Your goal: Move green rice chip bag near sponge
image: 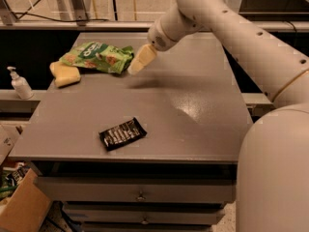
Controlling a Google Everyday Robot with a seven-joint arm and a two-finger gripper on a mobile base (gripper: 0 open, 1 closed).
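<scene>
While hanging over the far middle of the grey surface (193, 110), stretches in from the right on a thick white arm (231, 28) and aims the pincer (141, 60) down and to the left. Open or closed: cannot tell. Ends just beside the right edge of the green rice chip bag (99, 57), raised a little off the surface, with a soft shadow below and to the right. Touching the bag or just clear of it: cannot tell. Lying flat and crinkled at the far left: the bag, white lettering up. Right against its near left side, at the surface's left edge: the sponge (65, 74), pale yellow. Toward the front, well apart from both: a black wrapper (122, 133) with white print, flat. Left of the surface, on a lower ledge: a white pump bottle (20, 83), upright.
</scene>
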